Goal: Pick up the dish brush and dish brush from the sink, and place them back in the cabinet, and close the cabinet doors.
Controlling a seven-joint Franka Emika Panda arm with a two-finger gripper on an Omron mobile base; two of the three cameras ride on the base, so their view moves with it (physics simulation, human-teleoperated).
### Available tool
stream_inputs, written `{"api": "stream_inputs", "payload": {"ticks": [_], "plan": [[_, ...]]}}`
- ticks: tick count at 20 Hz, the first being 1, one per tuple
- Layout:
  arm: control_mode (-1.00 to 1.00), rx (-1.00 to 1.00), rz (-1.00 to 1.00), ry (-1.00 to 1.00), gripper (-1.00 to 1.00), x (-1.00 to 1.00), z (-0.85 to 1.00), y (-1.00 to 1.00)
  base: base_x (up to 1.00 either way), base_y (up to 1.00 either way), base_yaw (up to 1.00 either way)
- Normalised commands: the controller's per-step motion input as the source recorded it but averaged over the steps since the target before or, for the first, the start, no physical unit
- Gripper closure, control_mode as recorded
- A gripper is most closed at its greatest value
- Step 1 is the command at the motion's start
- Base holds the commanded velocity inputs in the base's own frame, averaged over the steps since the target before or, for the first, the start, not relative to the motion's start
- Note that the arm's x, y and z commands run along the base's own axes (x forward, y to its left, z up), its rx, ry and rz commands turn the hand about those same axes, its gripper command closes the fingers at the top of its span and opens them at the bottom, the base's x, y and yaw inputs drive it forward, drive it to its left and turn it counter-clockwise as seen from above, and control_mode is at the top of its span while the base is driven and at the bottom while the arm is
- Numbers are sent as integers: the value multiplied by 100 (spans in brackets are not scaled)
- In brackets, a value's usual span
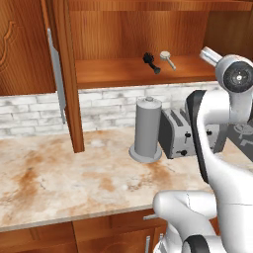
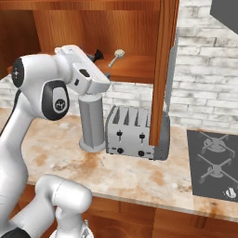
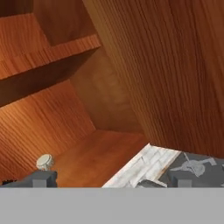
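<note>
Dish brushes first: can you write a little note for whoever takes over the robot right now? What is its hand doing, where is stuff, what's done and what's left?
End effector: nothing between the tips; I cannot tell whether it is open or shut.
Black dish brush and cream-headed dish brush: both lie on the cabinet floor, side by side.
Done: both brushes are put away.
Left: close the cabinet doors. The left door and the right door both stand open, edge-on.

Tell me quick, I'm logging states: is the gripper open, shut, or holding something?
Gripper: open, jaws spread wide, holding nothing; both brushes lie on the cabinet shelf.
</note>
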Motion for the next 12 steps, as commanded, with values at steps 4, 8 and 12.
{"api": "stream_inputs", "payload": {"ticks": [4,8,12], "plan": [[-100,22,-8,-8,-100,-46,11,0,0,0,0],[-100,22,-1,-14,-100,-41,6,0,0,0,0],[-100,20,0,-11,-100,-52,5,-5,0,0,0]]}}
